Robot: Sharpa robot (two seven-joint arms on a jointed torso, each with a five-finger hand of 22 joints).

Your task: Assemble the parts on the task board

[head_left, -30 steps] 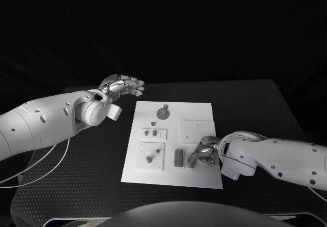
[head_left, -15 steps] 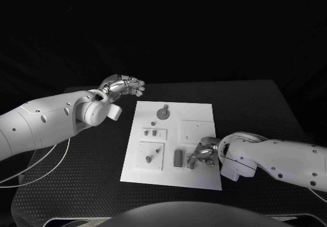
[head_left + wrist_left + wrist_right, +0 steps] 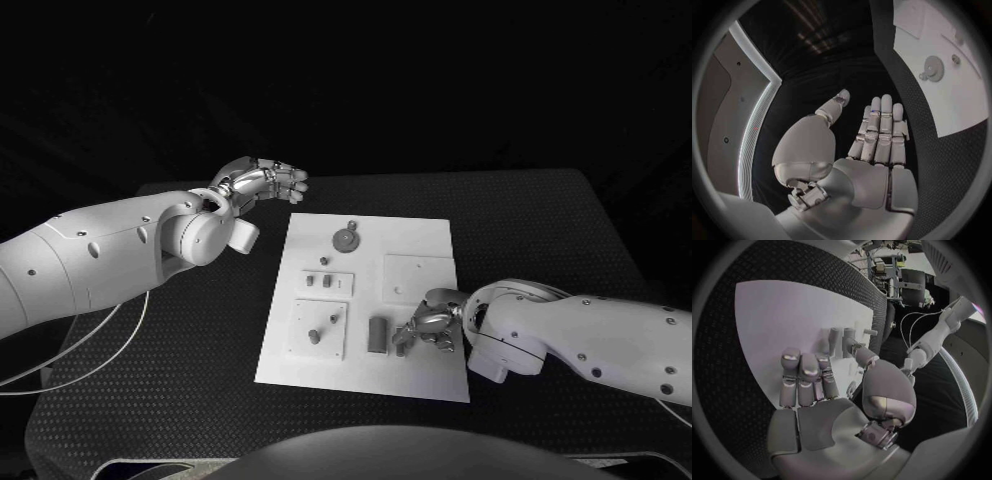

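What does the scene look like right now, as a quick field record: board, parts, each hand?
task board: white plate mid-table, lying flat
parts: round piece at far end; oblong piece lying near right hand; small pieces between
left hand: off the board's far left corner, fingers straight, holding nothing
right hand: over the board's near right part; grasp cannot be told

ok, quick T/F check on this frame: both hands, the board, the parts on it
1. The left hand is off the task board, over the black table. True.
2. The left hand holds a part. False: its fingers are straight and hold nothing.
3. The right hand is over the board's near right area. True.
4. The round part lies at the board's near edge. False: it lies near the far edge.
5. The board hangs off the table. False: it lies wholly on it.
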